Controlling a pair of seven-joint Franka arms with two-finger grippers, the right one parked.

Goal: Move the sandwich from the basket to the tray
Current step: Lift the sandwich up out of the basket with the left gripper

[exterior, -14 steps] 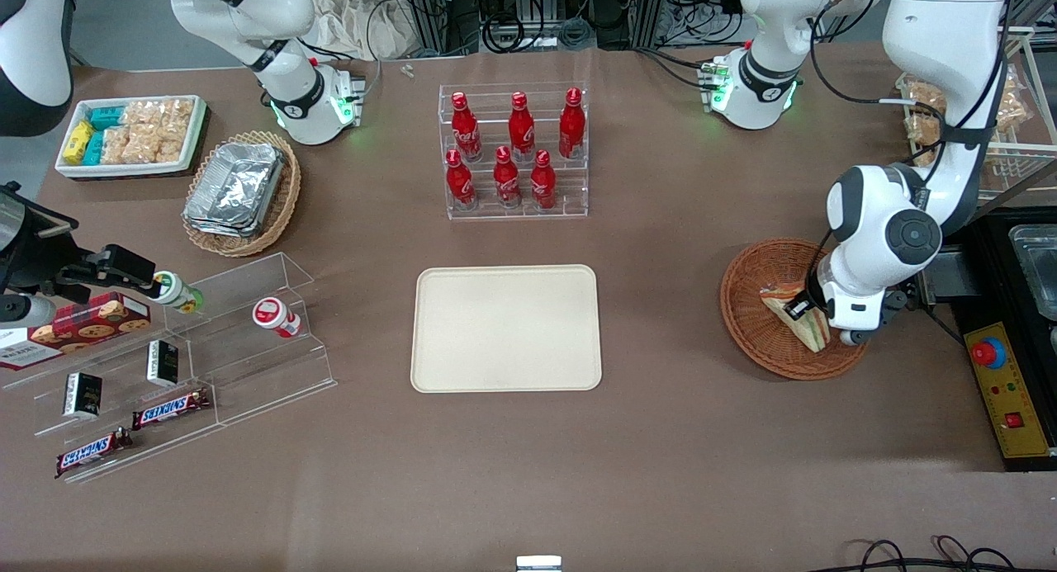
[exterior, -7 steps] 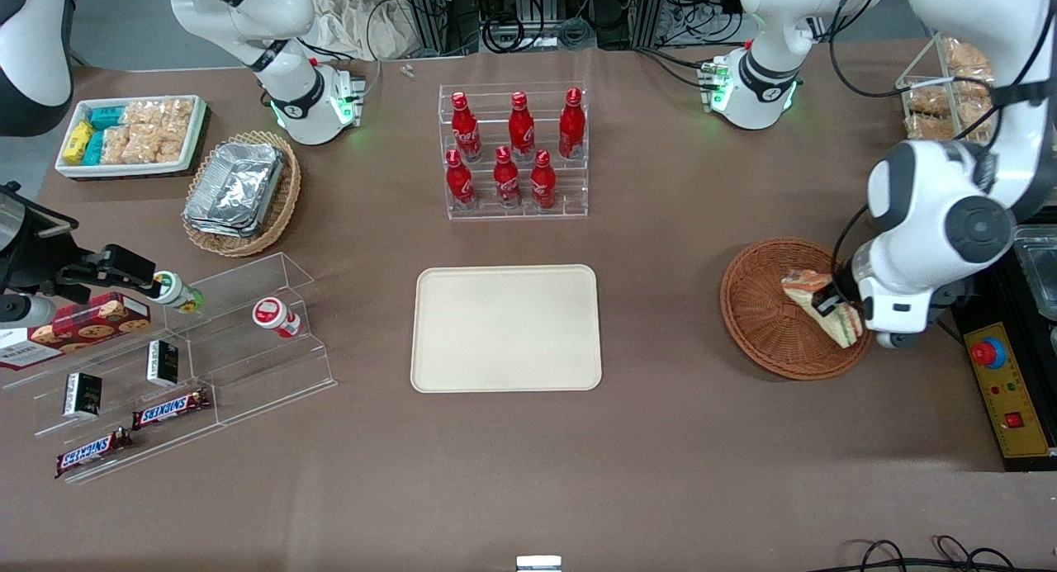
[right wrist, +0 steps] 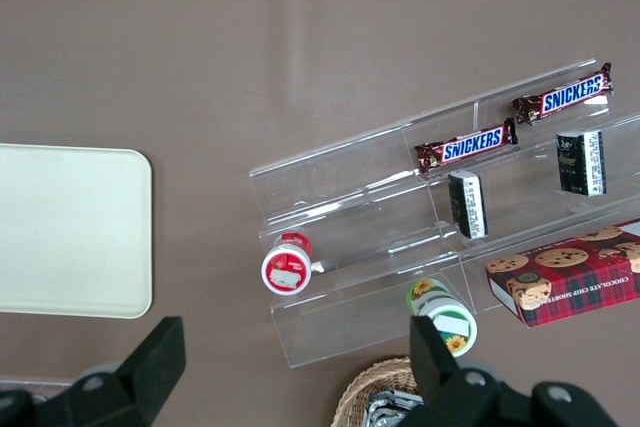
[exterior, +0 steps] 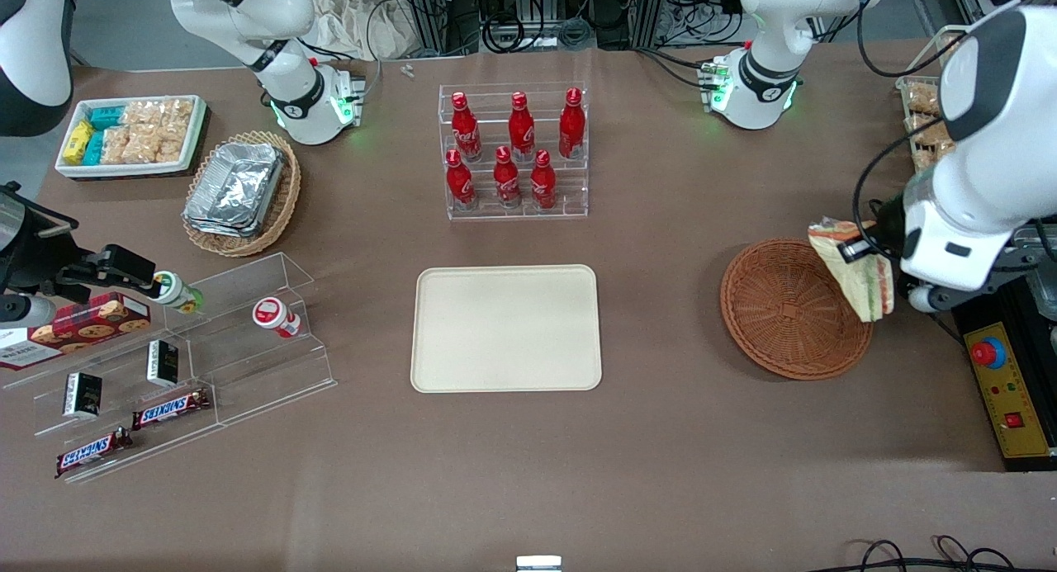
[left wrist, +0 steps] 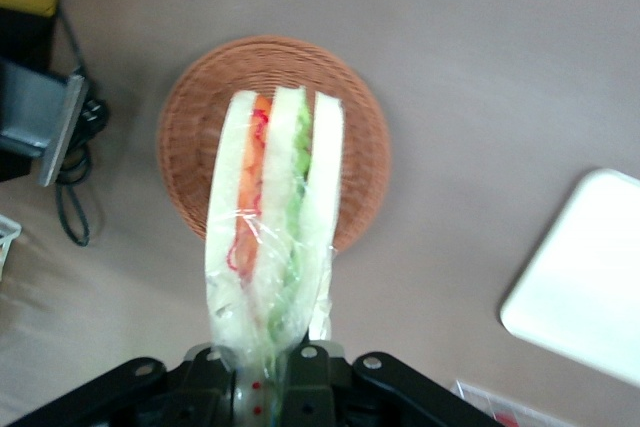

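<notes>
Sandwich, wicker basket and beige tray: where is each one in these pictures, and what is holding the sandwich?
sandwich (exterior: 859,276), front view, wrapped bread face.
basket (exterior: 784,312), front view, woven floor.
tray (exterior: 505,328), front view, flat middle.
gripper (left wrist: 268,375), left wrist view, shut on the sandwich's end, above the basket.

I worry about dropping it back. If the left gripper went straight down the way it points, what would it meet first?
Probably the basket: the gripper, shut on the sandwich, points down over it. Depth is unclear.

"SNICKERS" on two brown candy bars (exterior: 169,408) (right wrist: 466,147) in the clear acrylic tiered rack (exterior: 248,366); red bottle labels unreadable.
</notes>
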